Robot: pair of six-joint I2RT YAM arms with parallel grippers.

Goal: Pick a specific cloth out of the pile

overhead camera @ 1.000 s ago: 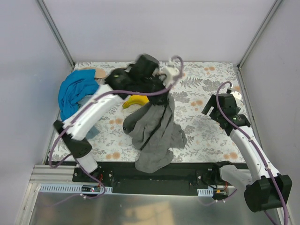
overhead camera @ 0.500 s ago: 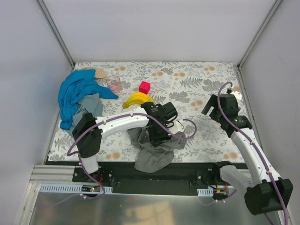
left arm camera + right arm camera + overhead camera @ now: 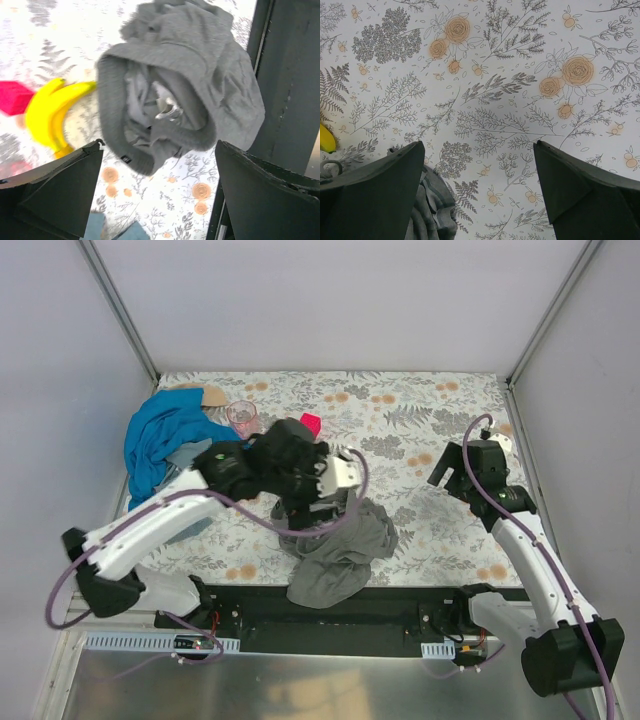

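**Grey cloth lies loose under the open left pincer**

The left pincer (image 3: 159, 145) hangs with its jaws spread wide and nothing between them. The grey cloth (image 3: 200, 65) sits directly below it, untouched, crumpled into a heap on the worktop (image 3: 495, 75). In the top view, the cloth's near edge spills over the front of the worktop. It is well apart from the pile (image 3: 160, 435), which lies far out to that pincer's left.

The cloth looks like thick, soft knit. I judge it to be limp and fairly light, neither slippery nor fragile. It will likely sag and trail when lifted rather than keep any shape.

A ribbed band (image 3: 107, 115) curls round an open mouth in the fabric, right under the pincer. That raised, doubled ridge looks like the best place to pinch, because the jaws could close on several layers at once. A bite on a single flat fold might slip out, or lift only a corner and drag the rest.

A banana (image 3: 50, 115) lies just beside the cloth, to the left in the wrist view. A pink block (image 3: 12, 97) sits beyond it, so a low sweep could nudge either one.

The right pincer (image 3: 479, 145) is also spread and empty. It hovers over the bare printed worktop, with an edge of the grey fabric at the lower left of its view.
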